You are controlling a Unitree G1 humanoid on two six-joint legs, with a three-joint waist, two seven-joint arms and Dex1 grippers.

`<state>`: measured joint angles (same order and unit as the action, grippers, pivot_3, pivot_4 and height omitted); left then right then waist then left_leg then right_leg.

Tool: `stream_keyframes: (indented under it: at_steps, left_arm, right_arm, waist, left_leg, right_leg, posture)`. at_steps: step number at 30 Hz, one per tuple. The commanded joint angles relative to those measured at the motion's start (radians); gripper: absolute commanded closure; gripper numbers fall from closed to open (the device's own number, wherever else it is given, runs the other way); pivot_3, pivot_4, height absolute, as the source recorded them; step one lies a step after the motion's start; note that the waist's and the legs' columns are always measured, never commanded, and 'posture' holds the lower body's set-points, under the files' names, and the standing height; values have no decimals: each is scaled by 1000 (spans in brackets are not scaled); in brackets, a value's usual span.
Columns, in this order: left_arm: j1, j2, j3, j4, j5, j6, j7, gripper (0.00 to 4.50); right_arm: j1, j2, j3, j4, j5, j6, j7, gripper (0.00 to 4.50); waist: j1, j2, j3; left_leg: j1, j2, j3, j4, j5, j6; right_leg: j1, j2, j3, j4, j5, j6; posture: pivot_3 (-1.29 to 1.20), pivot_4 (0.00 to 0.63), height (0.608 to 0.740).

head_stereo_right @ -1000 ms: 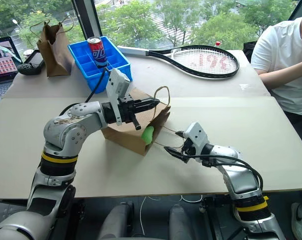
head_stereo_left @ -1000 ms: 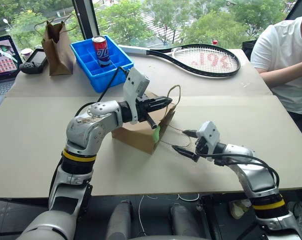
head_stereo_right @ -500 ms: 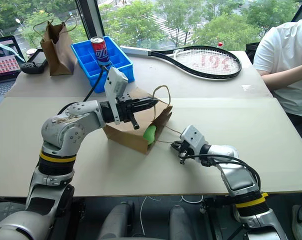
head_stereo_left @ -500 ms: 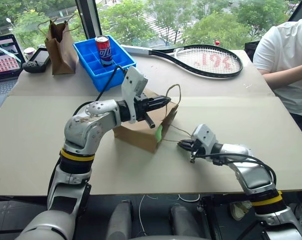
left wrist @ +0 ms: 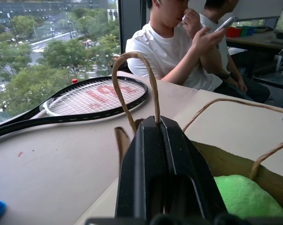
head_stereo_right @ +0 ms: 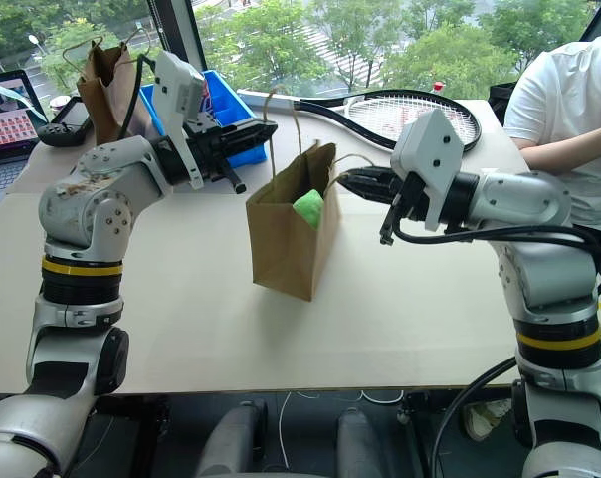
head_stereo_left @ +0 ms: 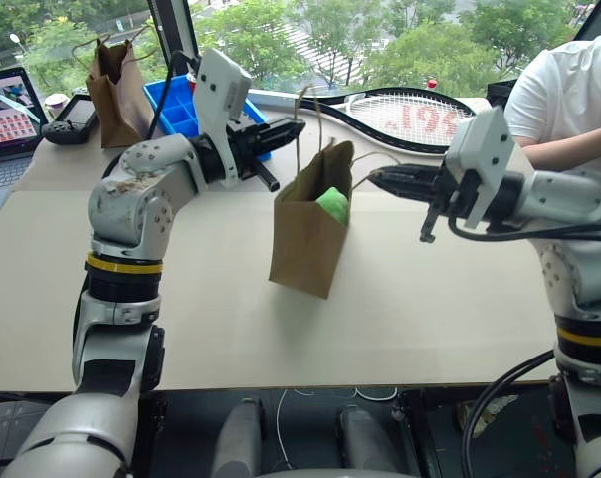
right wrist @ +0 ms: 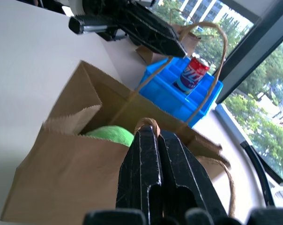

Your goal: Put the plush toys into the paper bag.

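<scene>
Paper bag [head_stereo_left: 308, 229] hangs upright between my two arms, its base on or just above the tabletop [head_stereo_left: 181, 309]; I cannot tell which. Left gripper [head_stereo_left: 293, 126]: jaws pressed together, pinching one twine handle [left wrist: 132, 84], seen clearly in the left wrist view. Right gripper [head_stereo_left: 375, 178]: jaws pressed together on the other handle [right wrist: 204, 61], the loop emerging at the tips in the right wrist view. Both arms held high, pointing toward each other, the bag mouth spread between them.

Green plush toy [head_stereo_left: 332, 204] sits inside, high in the mouth, near the rim on the right-gripper side. Red toy not located; possibly lower in the bag.

Further out: blue tray [head_stereo_right: 226, 124] with a soda can [right wrist: 190, 75], a darker paper bag [head_stereo_left: 111, 85], a tennis racket [head_stereo_left: 410, 115], a person seated at the far right edge [head_stereo_left: 569, 110].

Risks, as I judge them:
- Thin twine could slip from the jaws, and the bag would drop or tip.
- Uneven pull between arms would tilt the mouth, and the green toy, riding high, could roll out.
- Pulling apart too hard may tear a handle.
</scene>
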<state>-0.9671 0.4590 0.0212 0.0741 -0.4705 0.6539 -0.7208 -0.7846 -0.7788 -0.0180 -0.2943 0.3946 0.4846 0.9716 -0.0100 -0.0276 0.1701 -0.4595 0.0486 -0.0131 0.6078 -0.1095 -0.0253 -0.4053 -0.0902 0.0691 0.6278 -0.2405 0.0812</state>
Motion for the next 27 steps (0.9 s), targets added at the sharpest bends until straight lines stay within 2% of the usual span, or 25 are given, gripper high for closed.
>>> stream_keyframes:
  at_steps: [1, 9, 13, 14, 18, 22, 25, 26, 27]
  left_arm:
    - [-12, 5, 0, -24, 9, -25, -19, 4500]
    - [43, 29, -32, -101, -10, 40, -64, 4500]
    - [67, 69, -32, -165, -81, 149, -127, 4500]
    - [71, 80, -23, -179, -104, 171, -142, 4217]
    - [82, 152, 0, -186, -116, 201, -179, 3042]
    - [80, 266, 34, -198, -117, 217, -207, 1649]
    - [120, 360, 90, -215, -155, 216, -272, 556]
    - [156, 391, 106, -222, -161, 205, -304, 187]
    - [204, 425, 105, -232, -155, 191, -337, 0]
  right_arm:
    - [-30, -27, -18, -37, 61, 65, 30, 4473]
    - [84, -100, -6, -127, 147, 223, 71, 4473]
    - [82, -98, -72, -149, 306, 434, 23, 4473]
    - [72, -96, -89, -148, 337, 462, 12, 4492]
    - [32, -99, -159, -129, 429, 521, -21, 3343]
    - [-34, -102, -305, -74, 605, 619, -93, 2009]
    - [-43, -171, -409, -29, 720, 712, -122, 934]
    - [-2, -213, -438, -35, 749, 753, -111, 570]
    - [52, -256, -464, -42, 785, 813, -103, 243]
  waist:
    - [0, 0, 0]
    - [-3, 0, 0]
    - [-5, 0, 0]
    - [-6, 0, 0]
    - [-7, 0, 0]
    - [-7, 0, 1]
    - [-6, -1, 1]
    - [-3, -1, 1]
    - [-1, -1, 1]
  left_leg:
    - [0, 0, 0, 0, 0, 0]
    - [0, 0, 0, 0, 0, 0]
    - [0, 0, 0, 0, 0, 0]
    - [0, 1, 0, 0, 0, 0]
    - [0, 1, 0, 0, 0, 0]
    - [0, 1, 0, 0, 0, 0]
    - [0, 1, 0, -1, 0, 0]
    - [0, 1, 0, -1, 0, 0]
    - [0, 1, 0, -2, 0, 0]
  right_leg:
    - [0, 0, 0, 0, 0, 0]
    - [0, 0, 0, 1, 0, 0]
    - [-1, 0, 0, 2, 0, -1]
    - [-1, 0, 0, 2, 0, -1]
    - [-1, 0, 0, 2, 0, -1]
    - [-2, 0, 0, 2, 0, -2]
    - [-2, 0, 0, 1, 0, -2]
    - [-2, -1, 0, 1, -1, -3]
    - [-2, -1, 0, 1, -2, -4]
  posture:
    - [0, 150, 740]
    - [0, 150, 740]
    - [0, 150, 740]
    - [0, 150, 740]
    - [0, 150, 740]
    - [0, 150, 740]
    - [0, 150, 740]
    - [0, 150, 740]
    - [0, 150, 740]
